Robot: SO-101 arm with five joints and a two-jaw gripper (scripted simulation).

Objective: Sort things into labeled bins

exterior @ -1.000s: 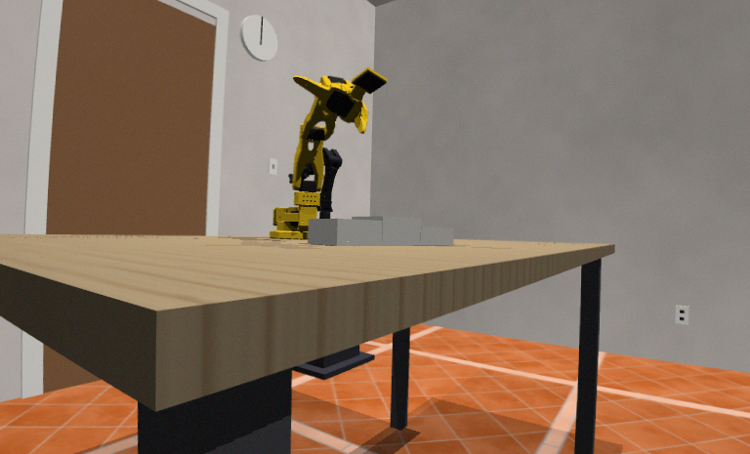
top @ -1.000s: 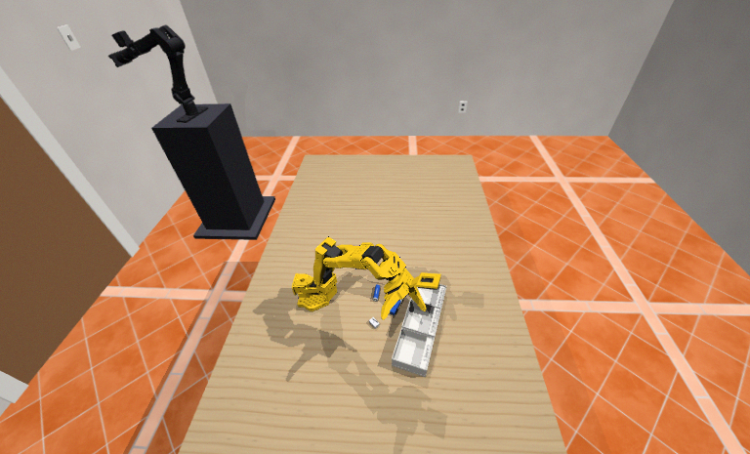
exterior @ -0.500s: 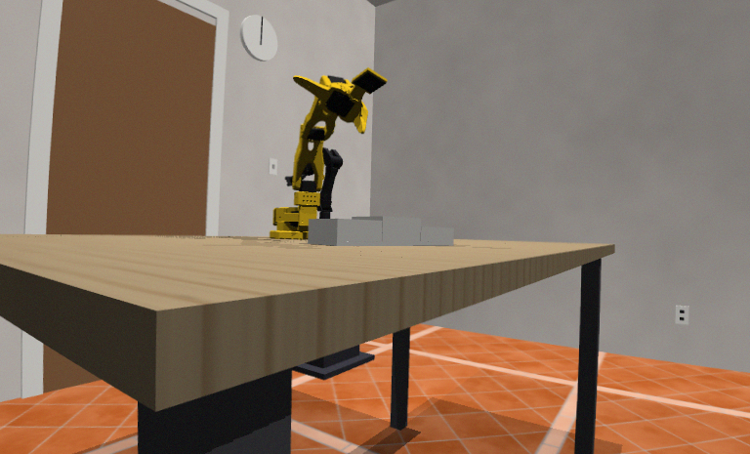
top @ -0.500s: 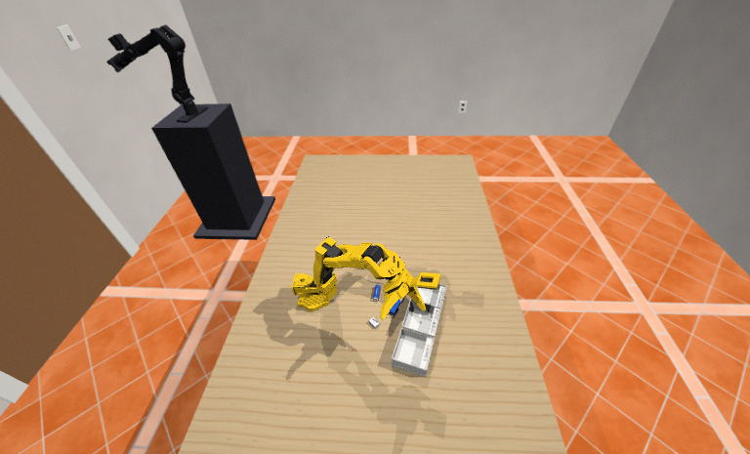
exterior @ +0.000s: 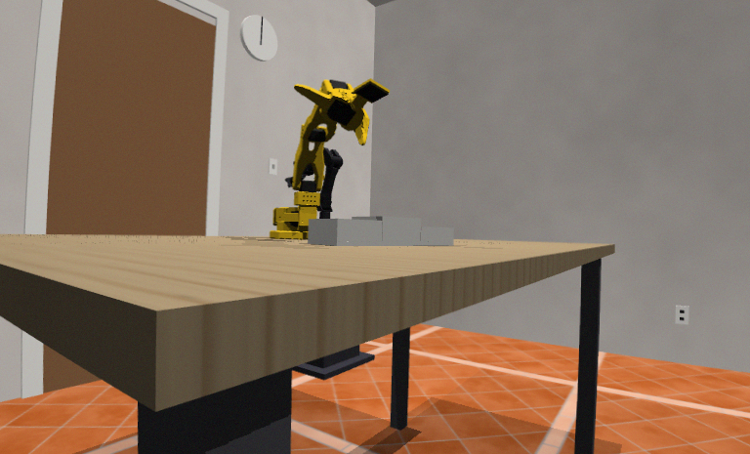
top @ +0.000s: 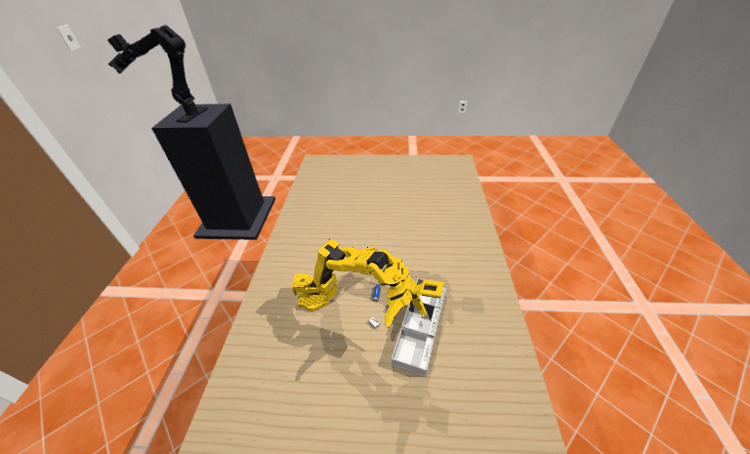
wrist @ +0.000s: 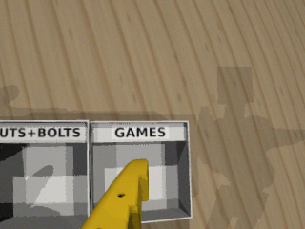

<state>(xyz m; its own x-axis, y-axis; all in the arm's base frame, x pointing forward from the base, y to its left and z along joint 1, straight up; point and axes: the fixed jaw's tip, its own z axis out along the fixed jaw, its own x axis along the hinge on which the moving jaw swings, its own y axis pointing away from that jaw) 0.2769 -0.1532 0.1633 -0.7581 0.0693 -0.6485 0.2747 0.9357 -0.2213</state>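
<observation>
Three grey open bins stand in a row on the table [top: 420, 327]. The wrist view shows the labels NUTS+BOLTS [wrist: 44, 172] and GAMES [wrist: 140, 175]; both bins look empty. My gripper [top: 407, 315] is open and empty, raised above the row, also in the exterior view [exterior: 337, 103]. One yellow jaw [wrist: 124, 210] points over the GAMES bin. A blue cylinder [top: 376, 292] and a small white tile [top: 373, 321] lie on the table left of the bins.
The arm's base [top: 313, 289] stands left of the bins. The bins show as a low grey block in the exterior view [exterior: 381, 230]. A black pedestal with a dark arm [top: 213, 167] stands on the floor beyond the table's left side.
</observation>
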